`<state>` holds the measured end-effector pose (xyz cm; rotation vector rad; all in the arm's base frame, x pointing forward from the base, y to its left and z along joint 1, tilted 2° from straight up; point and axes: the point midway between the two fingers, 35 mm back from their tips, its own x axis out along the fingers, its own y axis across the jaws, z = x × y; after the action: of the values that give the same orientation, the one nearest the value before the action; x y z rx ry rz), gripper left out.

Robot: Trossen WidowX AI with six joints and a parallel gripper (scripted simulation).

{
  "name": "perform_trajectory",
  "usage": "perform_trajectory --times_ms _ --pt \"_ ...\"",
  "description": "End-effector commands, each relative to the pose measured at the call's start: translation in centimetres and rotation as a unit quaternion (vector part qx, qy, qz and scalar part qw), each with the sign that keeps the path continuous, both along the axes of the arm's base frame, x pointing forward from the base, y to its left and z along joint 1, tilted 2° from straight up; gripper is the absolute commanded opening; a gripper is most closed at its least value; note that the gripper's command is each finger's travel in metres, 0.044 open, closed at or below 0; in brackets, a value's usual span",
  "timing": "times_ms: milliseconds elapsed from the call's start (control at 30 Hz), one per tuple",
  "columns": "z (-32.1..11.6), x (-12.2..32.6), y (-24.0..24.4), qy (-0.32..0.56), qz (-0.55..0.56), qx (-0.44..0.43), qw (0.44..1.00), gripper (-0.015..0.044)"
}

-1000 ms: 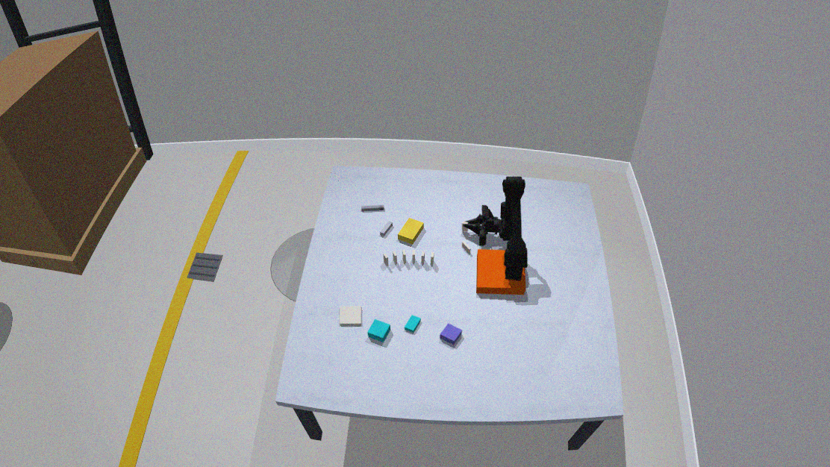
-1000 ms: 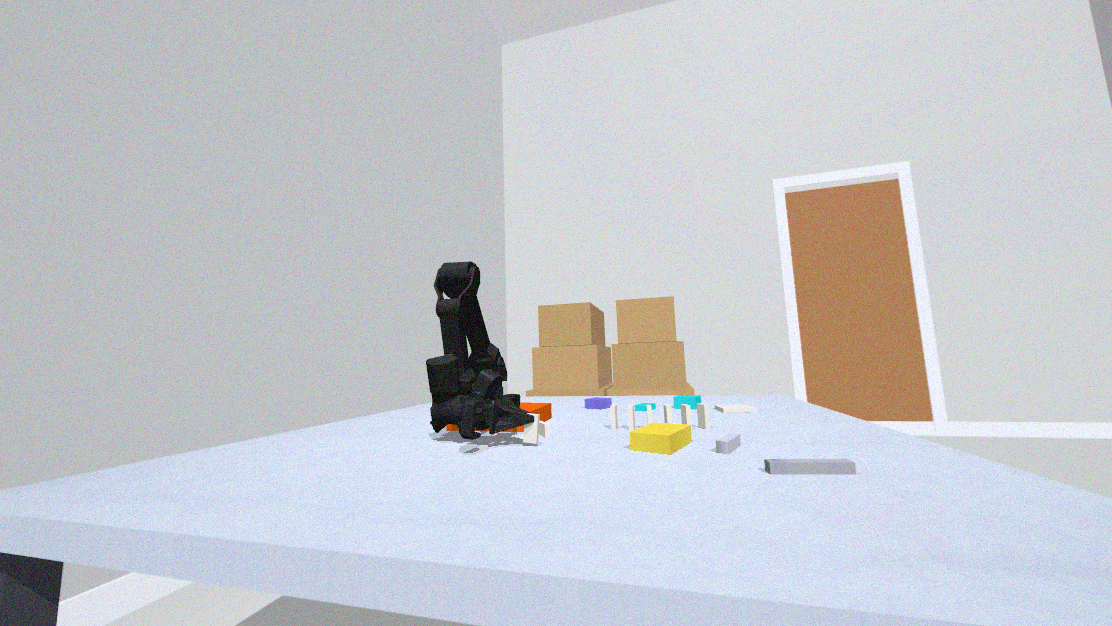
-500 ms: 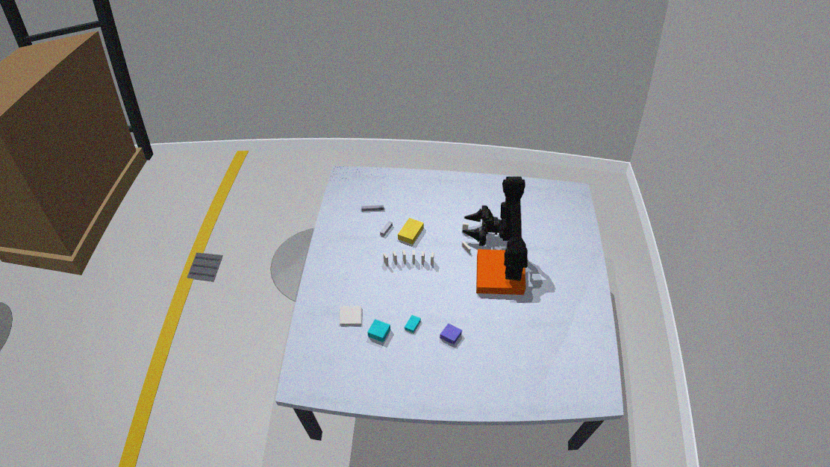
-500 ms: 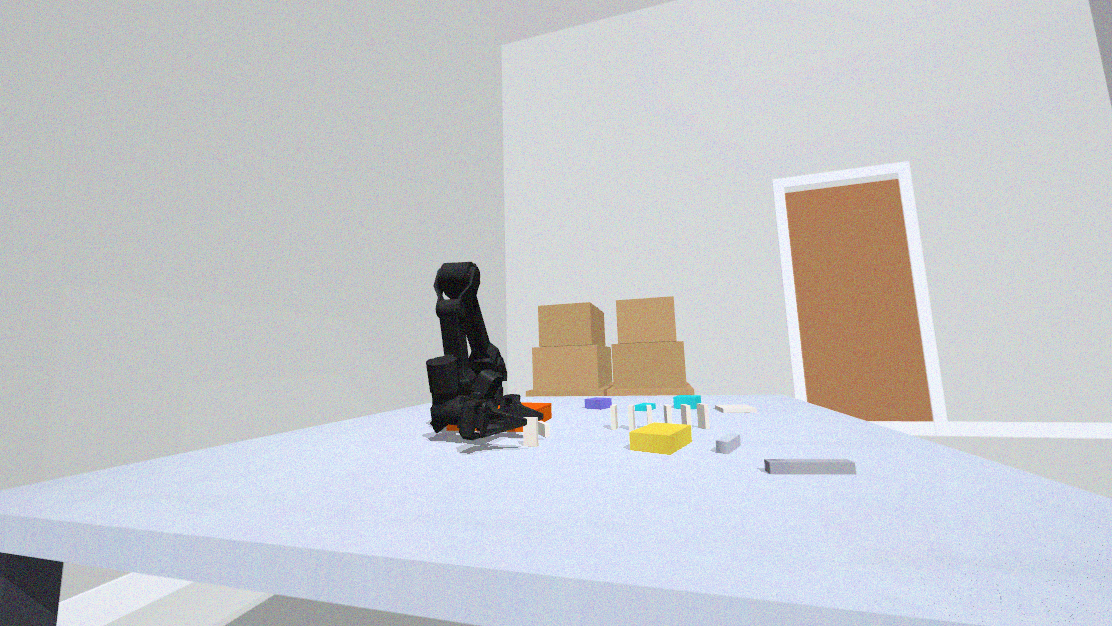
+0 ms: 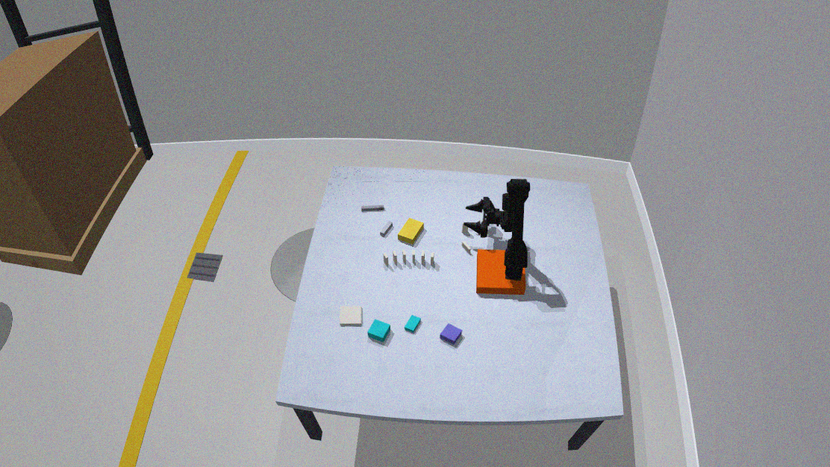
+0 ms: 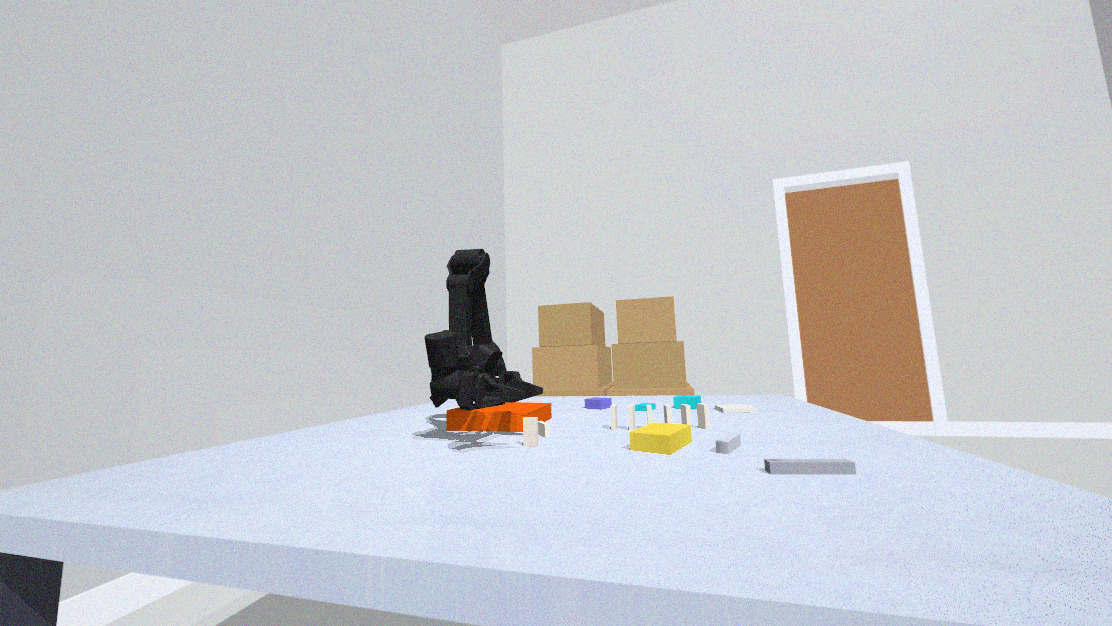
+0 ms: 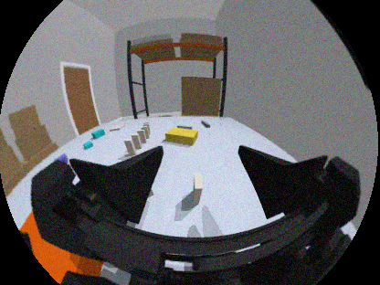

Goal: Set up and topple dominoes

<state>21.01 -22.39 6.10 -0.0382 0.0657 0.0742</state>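
all-black arm [image 5: 513,232] [image 6: 470,318], blocky joints, slim twin upper links, black wedge-shaped fingers [image 5: 474,227] [image 6: 522,388], pointed tips

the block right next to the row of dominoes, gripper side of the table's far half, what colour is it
Yellow; wrist view.
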Motion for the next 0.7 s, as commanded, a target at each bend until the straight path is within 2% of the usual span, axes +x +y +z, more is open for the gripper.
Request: perform_trajectory --times_ms 0,167,333,567,667 --pt "0.4 0.1 -1.0 0.01 -0.02 -0.028 0.999 0.044" --pt "1.1 1.0 -4.8 0.042 -0.065 -0.09 0.993 0.044" --pt "0.6 3.8 -8.5 0.153 -0.078 -0.203 0.964 0.044" --pt "-0.3 6.3 -8.2 0.34 0.052 -0.364 0.866 0.044" --pt "0.2 6.7 -7.7 0.38 0.113 -0.427 0.813 0.044"
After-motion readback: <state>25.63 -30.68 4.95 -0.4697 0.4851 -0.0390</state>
